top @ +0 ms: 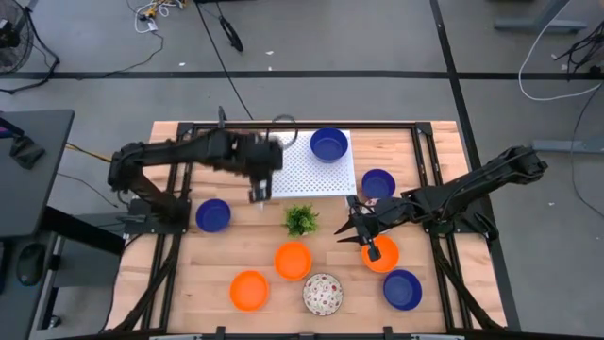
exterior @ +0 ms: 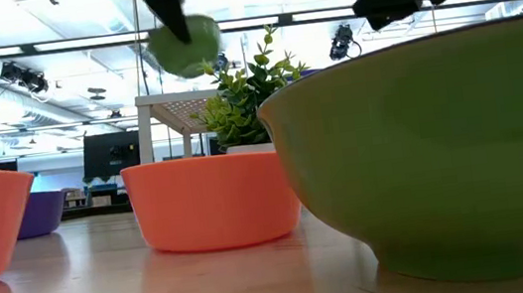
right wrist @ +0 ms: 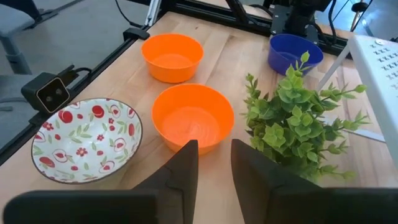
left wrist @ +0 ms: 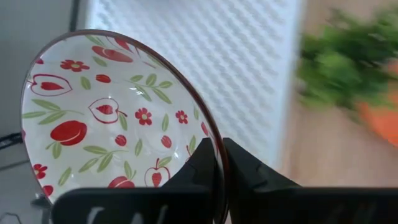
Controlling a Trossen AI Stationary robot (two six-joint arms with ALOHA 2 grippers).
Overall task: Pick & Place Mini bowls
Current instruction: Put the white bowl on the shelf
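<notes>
We see the left gripper [left wrist: 219, 163] pinched on the rim of a white bowl with red fruit and green leaves [left wrist: 112, 118], holding it up over the near edge of the white rack [top: 316, 168]; in the low view this bowl hangs in the air as a greenish shape. The right gripper [right wrist: 214, 163] hovers with its fingers slightly apart and nothing between them, beside the green plant [top: 301, 220] and just above an orange bowl [top: 381, 254]. On the wooden surface [top: 236, 246] we count two more orange bowls [top: 293, 260], [top: 249, 290] and a second patterned bowl [top: 323, 294] near the front edge. Blue bowls sit on the rack [top: 328, 144], beside the rack [top: 378, 183], at the left [top: 213, 214] and at the front right [top: 403, 288].
</notes>
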